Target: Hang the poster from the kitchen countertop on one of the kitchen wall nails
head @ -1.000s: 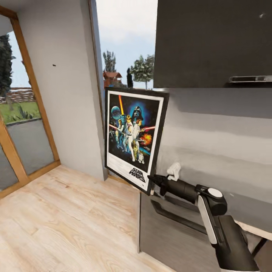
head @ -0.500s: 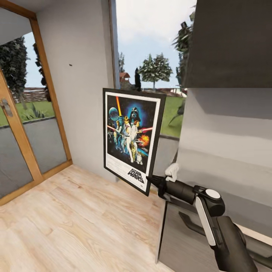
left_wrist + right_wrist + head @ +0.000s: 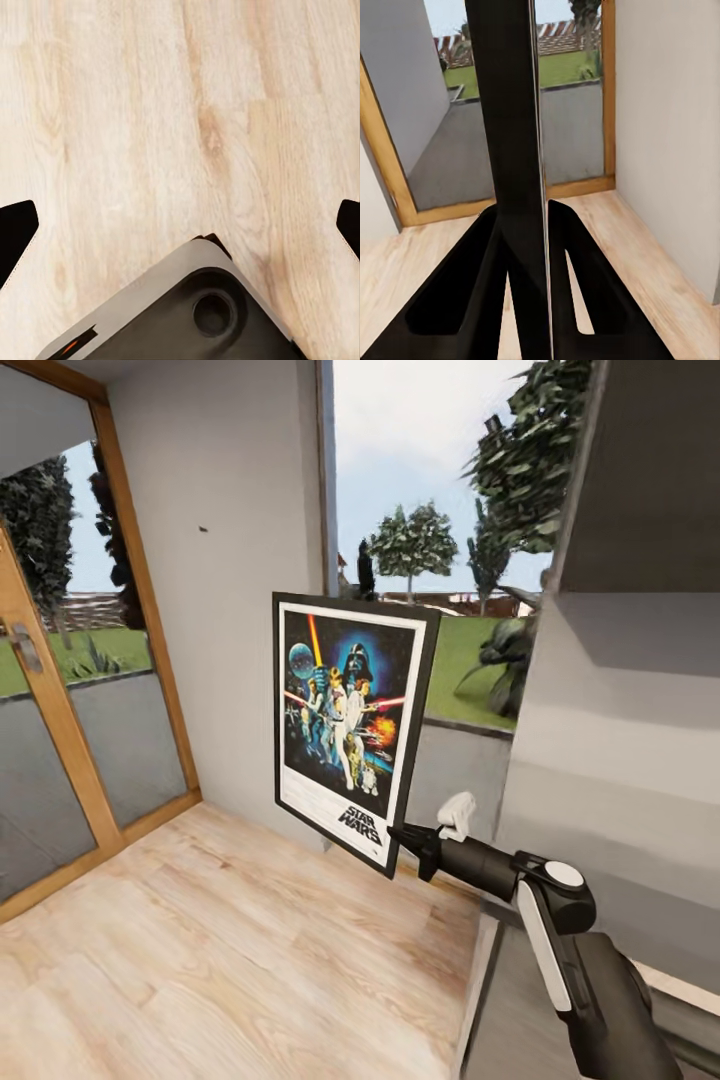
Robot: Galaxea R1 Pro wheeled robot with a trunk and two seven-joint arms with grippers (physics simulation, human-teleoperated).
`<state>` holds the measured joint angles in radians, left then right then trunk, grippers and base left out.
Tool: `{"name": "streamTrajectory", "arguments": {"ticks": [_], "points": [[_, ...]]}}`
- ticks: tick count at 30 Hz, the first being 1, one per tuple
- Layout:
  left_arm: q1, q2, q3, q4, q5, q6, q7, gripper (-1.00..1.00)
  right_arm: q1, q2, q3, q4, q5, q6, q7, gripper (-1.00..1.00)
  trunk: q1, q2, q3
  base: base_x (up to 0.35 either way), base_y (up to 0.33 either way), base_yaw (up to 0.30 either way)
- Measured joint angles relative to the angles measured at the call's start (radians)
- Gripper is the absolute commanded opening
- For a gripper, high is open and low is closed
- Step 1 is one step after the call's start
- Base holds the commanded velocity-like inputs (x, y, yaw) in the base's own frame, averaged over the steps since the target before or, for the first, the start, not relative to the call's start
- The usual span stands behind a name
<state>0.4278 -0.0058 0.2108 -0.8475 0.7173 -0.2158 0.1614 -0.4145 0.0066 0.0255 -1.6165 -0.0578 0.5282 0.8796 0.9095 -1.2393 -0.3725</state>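
In mid-air above the pale wooden floor [image 3: 220, 950], the poster [image 3: 345, 720] hangs upright, tilted a little, its colourful figures on dark blue facing the head camera. The right gripper [image 3: 398, 832] pinches its lower right corner, fingers closed onto the thin black frame, with the dark arm reaching in from the lower right.

Behind the poster stands a plain pale grey wall [image 3: 240, 560], and high on it, well apart from the poster's top edge, sits a wall nail [image 3: 203, 529], a tiny dark dot. Left of the wall is a wood-framed glass door [image 3: 60, 690] looking onto grass and trees.

The right wrist view sees the poster [image 3: 510, 150] edge-on instead, a dark vertical strip clamped between the two black fingers [image 3: 465, 292], with the glass door [image 3: 562, 127] and floor beyond it.

The left wrist view looks straight down at the wooden floor [image 3: 150, 127]. The left gripper's fingertips [image 3: 15, 229] appear at opposite edges of that picture, spread wide and holding nothing, above a grey part of the robot's body [image 3: 180, 315].
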Motion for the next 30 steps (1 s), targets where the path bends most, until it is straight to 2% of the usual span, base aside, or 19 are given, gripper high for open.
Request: {"name": "streamTrajectory", "arguments": {"ticks": [9, 20, 30], "points": [[0.0, 0.001, 0.0, 0.002, 0.0, 0.001, 0.0, 1.0, 0.001, -0.003, 0.002, 0.0, -0.004, -0.05, 0.008, -1.0, 0.0, 0.0, -0.004, 0.195, 0.301, 0.0], [0.0, 0.003, 0.0, 0.003, 0.0, 0.001, -0.001, 1.0, 0.001, -0.002, 0.001, 0.0, -0.003, -0.061, 0.007, -1.0, 0.0, 0.0, -0.019, 0.195, 0.295, 0.0], [0.0, 0.003, 0.0, 0.004, 0.0, 0.001, 0.0, 1.0, 0.001, -0.002, 0.004, 0.0, -0.002, -0.063, 0.002, -1.0, 0.0, 0.0, -0.02, 0.195, 0.286, 0.0]]}}
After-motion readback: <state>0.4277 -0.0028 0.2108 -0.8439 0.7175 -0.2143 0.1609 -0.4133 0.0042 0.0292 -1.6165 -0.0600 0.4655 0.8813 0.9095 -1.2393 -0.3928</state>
